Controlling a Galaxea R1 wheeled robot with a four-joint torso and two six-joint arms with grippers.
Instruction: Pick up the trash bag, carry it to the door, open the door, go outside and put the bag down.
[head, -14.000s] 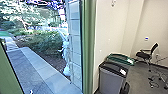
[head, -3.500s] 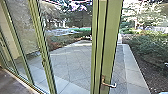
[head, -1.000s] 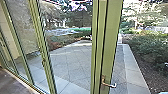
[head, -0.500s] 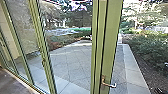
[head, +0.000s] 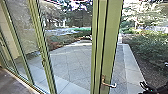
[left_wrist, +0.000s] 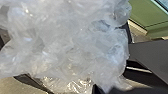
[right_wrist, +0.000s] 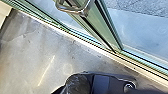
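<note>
I see the cloudy trash bag (left_wrist: 70, 45) up close at my left wrist. My right gripper (head: 148, 87) shows low, right of the green door (head: 111, 37). I can't tell how wide either gripper is.

The right gripper (head: 144, 85) — it seems — has risen into the head view.
</note>
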